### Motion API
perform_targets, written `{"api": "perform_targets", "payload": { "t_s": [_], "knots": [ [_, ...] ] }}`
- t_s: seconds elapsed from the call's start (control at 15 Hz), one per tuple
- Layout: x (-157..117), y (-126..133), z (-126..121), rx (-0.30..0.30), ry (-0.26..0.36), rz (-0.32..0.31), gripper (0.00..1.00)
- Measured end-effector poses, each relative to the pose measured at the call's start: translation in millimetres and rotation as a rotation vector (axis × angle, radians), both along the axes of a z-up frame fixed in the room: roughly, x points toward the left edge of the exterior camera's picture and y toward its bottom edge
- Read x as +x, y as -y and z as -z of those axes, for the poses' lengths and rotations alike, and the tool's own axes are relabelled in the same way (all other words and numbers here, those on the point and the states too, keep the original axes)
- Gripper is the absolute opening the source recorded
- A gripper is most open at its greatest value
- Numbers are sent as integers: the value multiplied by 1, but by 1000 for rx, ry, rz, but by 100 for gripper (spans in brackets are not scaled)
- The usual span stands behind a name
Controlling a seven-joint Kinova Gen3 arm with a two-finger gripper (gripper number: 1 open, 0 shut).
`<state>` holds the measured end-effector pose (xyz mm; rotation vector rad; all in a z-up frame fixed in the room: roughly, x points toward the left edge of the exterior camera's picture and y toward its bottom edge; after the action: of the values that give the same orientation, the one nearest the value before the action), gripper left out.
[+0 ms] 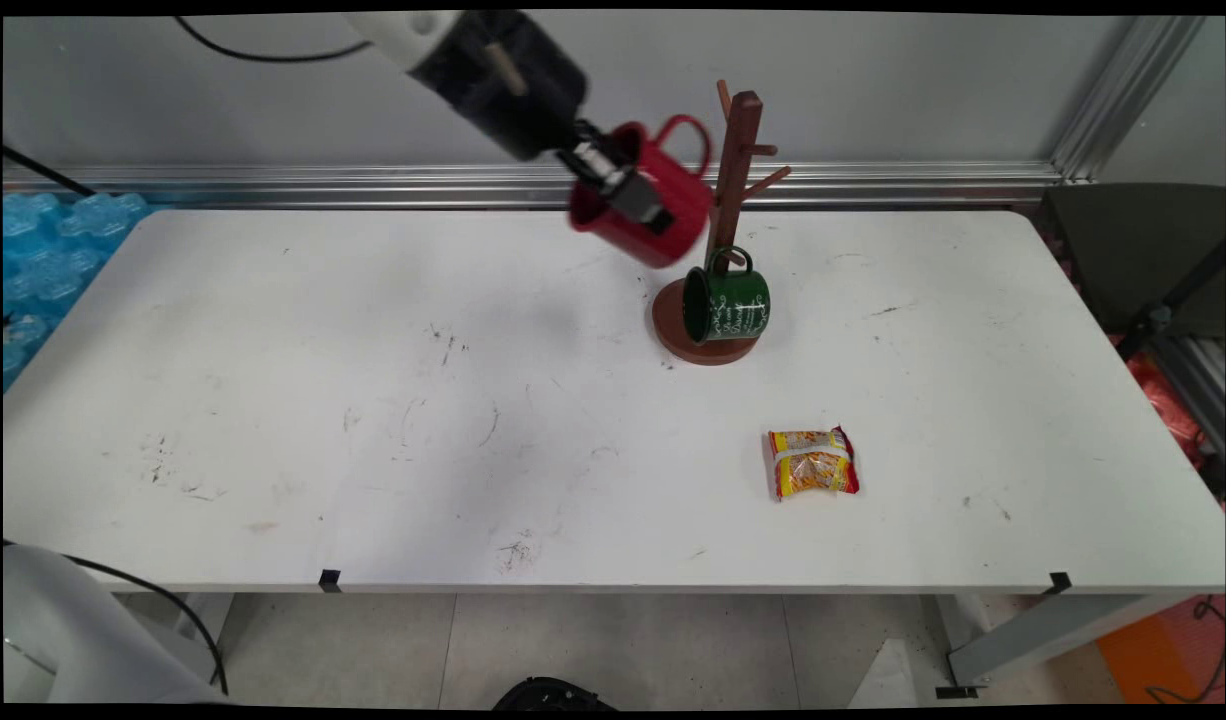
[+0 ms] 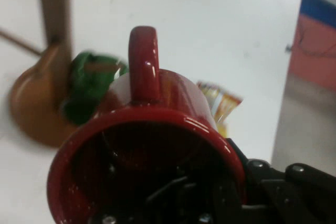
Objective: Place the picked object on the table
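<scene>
Nearest me, a snack packet (image 1: 813,463) lies on the white table (image 1: 373,400). Reaching in from upper left, the gripper (image 1: 628,190) clamps a red mug's (image 1: 663,215) rim, holding it aloft beside the wooden mug tree (image 1: 735,160), above the hanging green mug (image 1: 728,303).

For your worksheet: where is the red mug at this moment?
In the main view the red mug hangs above the table's far side, clamped in the gripper, just left of the wooden mug tree, above the green mug.

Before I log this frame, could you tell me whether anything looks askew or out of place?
Nothing is spilled or broken. The red mug hangs tilted in the gripper beside the wooden mug tree, and the green mug hangs on a low peg.
</scene>
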<state>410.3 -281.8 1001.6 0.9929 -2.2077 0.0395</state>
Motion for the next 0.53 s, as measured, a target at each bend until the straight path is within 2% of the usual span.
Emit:
{"api": "perform_targets", "payload": {
  "t_s": [0.2, 0.53],
  "knots": [
    [35, 0, 0, -1, 88, 22, 0],
    [78, 12, 12, -16, 222, 64, 0]
  ]
}}
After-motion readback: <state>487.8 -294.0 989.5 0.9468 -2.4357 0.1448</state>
